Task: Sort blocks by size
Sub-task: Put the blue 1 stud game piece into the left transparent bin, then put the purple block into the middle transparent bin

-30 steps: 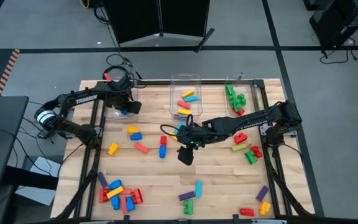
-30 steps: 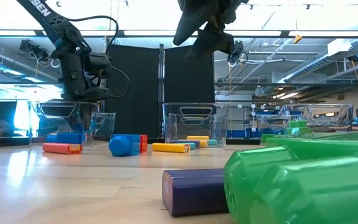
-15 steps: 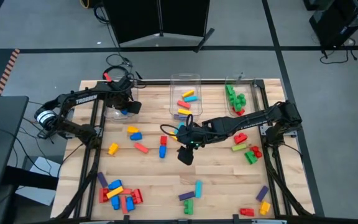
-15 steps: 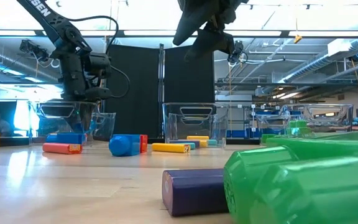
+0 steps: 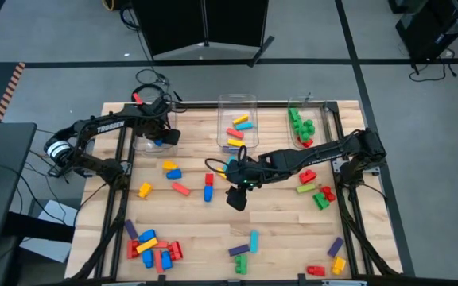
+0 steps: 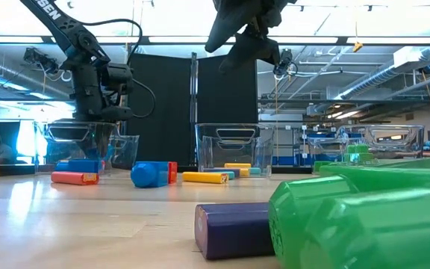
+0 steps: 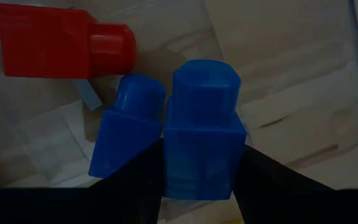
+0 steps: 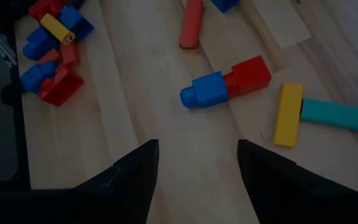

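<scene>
From above, the left gripper (image 5: 159, 138) is reaching down into the left bin (image 5: 151, 141), while the right gripper (image 5: 237, 196) is hanging over mid-table, near a blue-and-red block (image 5: 208, 187).

Left wrist: the fingers are pinching a blue block (image 7: 201, 147) beside another blue block (image 7: 127, 133) and a red block (image 7: 61, 41).

Right wrist: the jaws are standing spread, empty, above the blue-and-red block (image 8: 226, 83).

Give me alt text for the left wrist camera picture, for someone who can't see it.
The left gripper holds a short blue block between its two dark fingers, close above a clear bin's floor. A second blue block lies right beside it, and a red block lies just beyond.
</scene>
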{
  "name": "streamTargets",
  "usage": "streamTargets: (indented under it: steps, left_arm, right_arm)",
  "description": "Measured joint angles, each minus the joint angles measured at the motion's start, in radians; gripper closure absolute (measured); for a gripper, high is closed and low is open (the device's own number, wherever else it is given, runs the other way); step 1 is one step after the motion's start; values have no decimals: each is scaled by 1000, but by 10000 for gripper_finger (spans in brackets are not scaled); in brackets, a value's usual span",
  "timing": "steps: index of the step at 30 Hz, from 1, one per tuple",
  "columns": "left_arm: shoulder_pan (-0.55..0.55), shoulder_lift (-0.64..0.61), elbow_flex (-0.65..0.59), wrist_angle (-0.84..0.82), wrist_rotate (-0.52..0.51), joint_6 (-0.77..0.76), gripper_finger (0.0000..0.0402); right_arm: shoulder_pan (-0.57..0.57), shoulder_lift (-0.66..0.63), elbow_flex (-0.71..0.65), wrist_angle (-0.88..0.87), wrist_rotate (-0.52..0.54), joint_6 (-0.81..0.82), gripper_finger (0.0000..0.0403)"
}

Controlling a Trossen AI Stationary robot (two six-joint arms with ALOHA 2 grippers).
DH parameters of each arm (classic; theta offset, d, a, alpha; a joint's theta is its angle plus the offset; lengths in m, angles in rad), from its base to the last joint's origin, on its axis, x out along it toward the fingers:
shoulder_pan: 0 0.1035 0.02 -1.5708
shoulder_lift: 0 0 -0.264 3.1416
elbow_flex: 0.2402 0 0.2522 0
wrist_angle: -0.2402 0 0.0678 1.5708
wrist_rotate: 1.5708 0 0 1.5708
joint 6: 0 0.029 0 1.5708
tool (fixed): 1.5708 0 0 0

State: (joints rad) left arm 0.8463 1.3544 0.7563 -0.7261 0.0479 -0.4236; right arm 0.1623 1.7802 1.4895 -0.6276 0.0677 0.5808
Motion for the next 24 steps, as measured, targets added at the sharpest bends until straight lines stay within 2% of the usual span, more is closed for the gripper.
streamTargets:
  steps: [10,19,24]
  left_arm:
    - [0,0,0,0,-24,0,179]
    - [0,0,5,21,-26,33,174]
    - [0,-13,49,17,-24,81,174]
  right_arm:
    - [-1,0,0,0,0,-6,176]
    - [-6,0,0,-1,0,-8,176]
    - [-14,0,0,-1,0,-8,175]
